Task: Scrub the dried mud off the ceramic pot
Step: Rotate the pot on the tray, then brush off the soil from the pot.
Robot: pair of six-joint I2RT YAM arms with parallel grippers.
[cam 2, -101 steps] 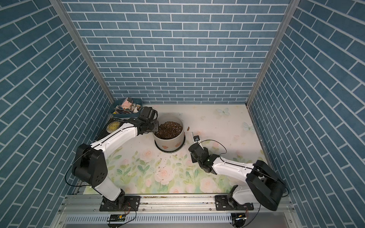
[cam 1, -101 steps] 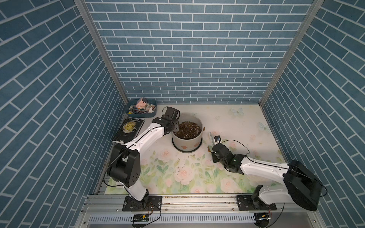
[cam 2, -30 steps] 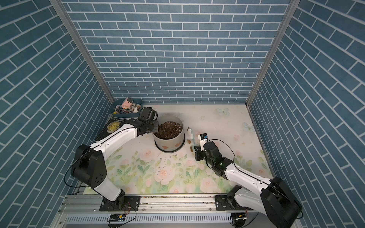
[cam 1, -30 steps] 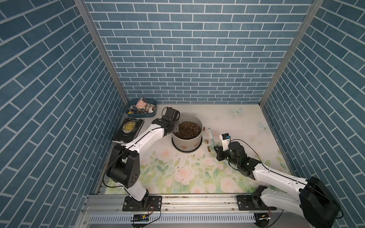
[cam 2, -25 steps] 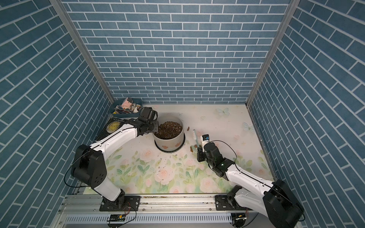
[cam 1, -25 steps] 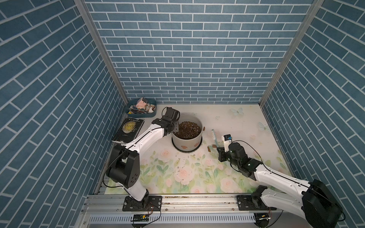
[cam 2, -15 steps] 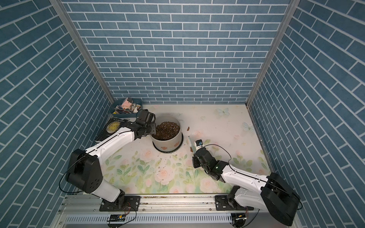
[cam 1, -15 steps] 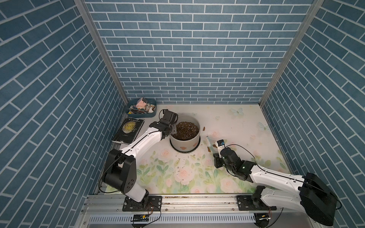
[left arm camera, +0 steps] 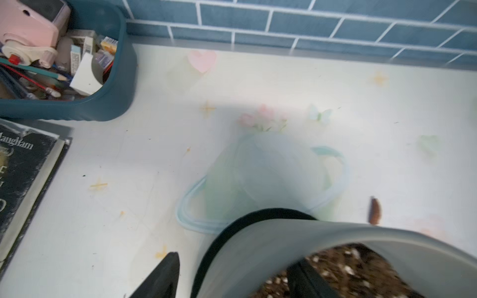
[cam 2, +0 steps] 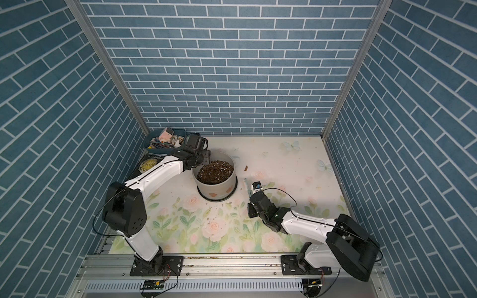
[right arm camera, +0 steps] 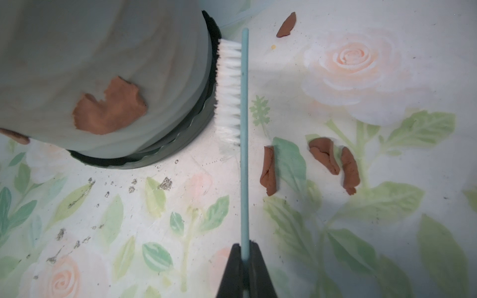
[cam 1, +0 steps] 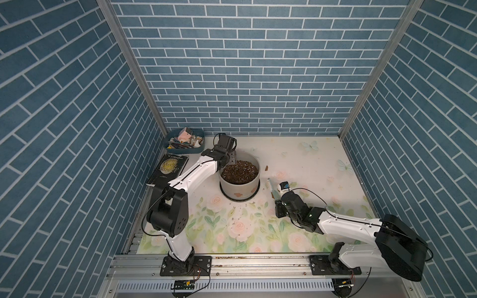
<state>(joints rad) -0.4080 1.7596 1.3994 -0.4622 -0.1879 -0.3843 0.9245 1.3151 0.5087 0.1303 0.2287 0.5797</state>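
Looking down in both top views, I see the ceramic pot point(cam 1: 239, 184), a pale grey round vessel with walls that narrow towards the base. It stands on a round black saucer point(cam 1: 238, 199) on the glossy rose-printed mat point(cam 1: 309, 165) and is filled with dark, white-speckled soil point(cam 1: 240, 171). Two flat reddish-brown patches of dried mud point(cam 1: 238, 195) cling low on the pot's near wall. One brown flake point(cam 1: 266, 168) lies on the mat to the pot's right. My left claw point(cam 1: 230, 162) sits at the pot's far-left rim. My right claw point(cam 1: 275, 200) is near the pot's right side, gripping a slim brush point(cam 1: 270, 187). Beyond the pot on its left are one oval blue tray point(cam 1: 185, 149) of stationery clutter and one dark paperback book point(cam 1: 170, 166).

From my left wrist the picture is blurred. My two black fingers point(left arm camera: 165, 276) are spread astride the pot's rim, one outside the wall and one over the soil, gripping nothing.

From my right wrist, my claw is clamped tight on the brush's thin teal handle point(right arm camera: 244, 154). Its white bristles point(right arm camera: 228, 93) meet the saucer's ribbed edge. One thick, cracked reddish-brown patch point(right arm camera: 109, 107) sits on the pot's wall and a second peeks out at the wall's edge. Four curled flakes point(right arm camera: 268, 170) lie on the mat, across the handle from the pot.
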